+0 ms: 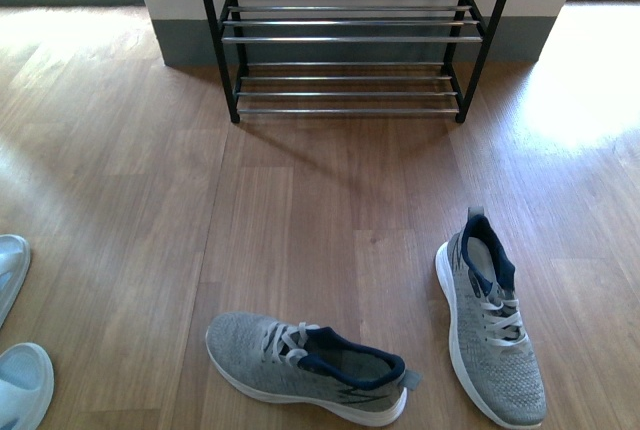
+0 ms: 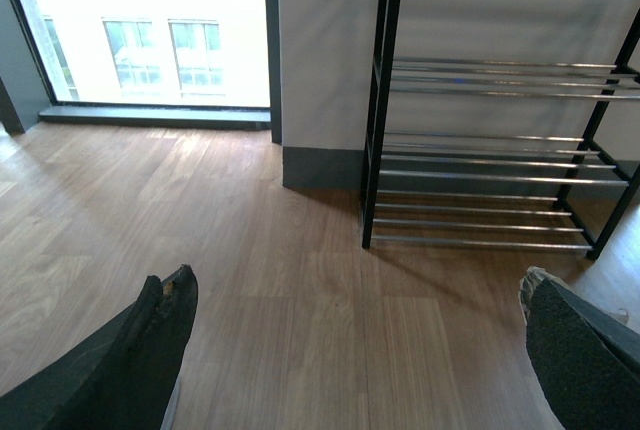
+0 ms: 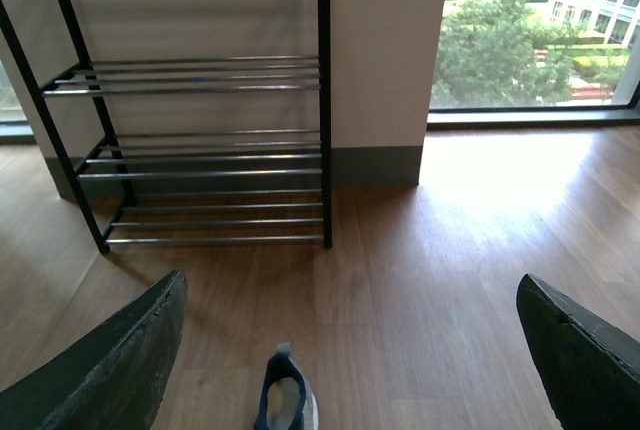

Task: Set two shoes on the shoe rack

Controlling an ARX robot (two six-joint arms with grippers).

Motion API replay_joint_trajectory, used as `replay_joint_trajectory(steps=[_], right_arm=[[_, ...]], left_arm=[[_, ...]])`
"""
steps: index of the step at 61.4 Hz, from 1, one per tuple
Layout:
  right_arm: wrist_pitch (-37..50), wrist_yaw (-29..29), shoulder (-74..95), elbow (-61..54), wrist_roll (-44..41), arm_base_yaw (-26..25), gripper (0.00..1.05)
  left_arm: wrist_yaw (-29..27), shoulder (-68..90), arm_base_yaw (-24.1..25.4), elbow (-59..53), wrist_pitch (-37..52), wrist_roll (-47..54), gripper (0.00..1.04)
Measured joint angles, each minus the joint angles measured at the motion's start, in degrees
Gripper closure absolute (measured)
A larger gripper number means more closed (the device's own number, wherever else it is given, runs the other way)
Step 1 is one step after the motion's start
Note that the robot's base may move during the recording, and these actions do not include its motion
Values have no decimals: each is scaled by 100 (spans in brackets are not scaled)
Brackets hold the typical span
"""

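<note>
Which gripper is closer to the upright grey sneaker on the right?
Right. The right gripper is open and well away from the sneaker; the left gripper is open, off to its left.

Front view: the top edge is cutting off the rack (image 1: 350, 40) above two tiers, and the left edge is cutting both slides (image 1: 20, 385).

Right wrist view: the bottom edge is cutting a sneaker (image 3: 283, 402), with only its heel showing.

Left wrist view: a jaw of the left gripper (image 2: 357, 285) is hiding most of a pale object (image 2: 527, 280), leaving it unidentifiable.
</note>
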Motion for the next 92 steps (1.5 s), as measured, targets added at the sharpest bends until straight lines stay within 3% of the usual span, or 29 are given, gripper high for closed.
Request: replay_joint_trajectory(steps=[7,14,19,23,27,35,45,52,56,70,75,84,92], right_arm=[[0,-35,2,2,2,-4,9],[638,-2048,852,98,531,-498,9],[1425,-2542,2079,452,470,-424,9],[1926,-2555,3344,1016,245,-297,9],[1965,-2750,4395,1569,-109,-151,9],[2017,-2649,6575,2586,-1679,293,9],[2310,-2002,9119,3740,-4321,623,9],[2393,-1335,11202,4830,-6905,817,9],[2149,-988,11877,5254,-7455,896,9],[1694,-382,13230,6140,-7956,1049,9],[1320,-291,13468,6454,-7775,1016,9],[1165,-321,13650,6883,-5998,907,9],[1394,-647,13650,6977,-3307,870,9]], left_arm=[[0,0,0,0,0,0,9],[0,0,0,0,0,0,9],[0,0,0,0,0,0,9],[0,0,0,0,0,0,9],[0,0,0,0,-2,0,9],[0,0,0,0,-2,0,9],[0,0,0,0,0,0,9],[0,0,0,0,0,0,9],[0,0,0,0,0,0,9],[0,0,0,0,0,0,9],[0,0,0,0,0,0,9],[0,0,0,0,0,0,9],[0,0,0,0,0,0,9]])
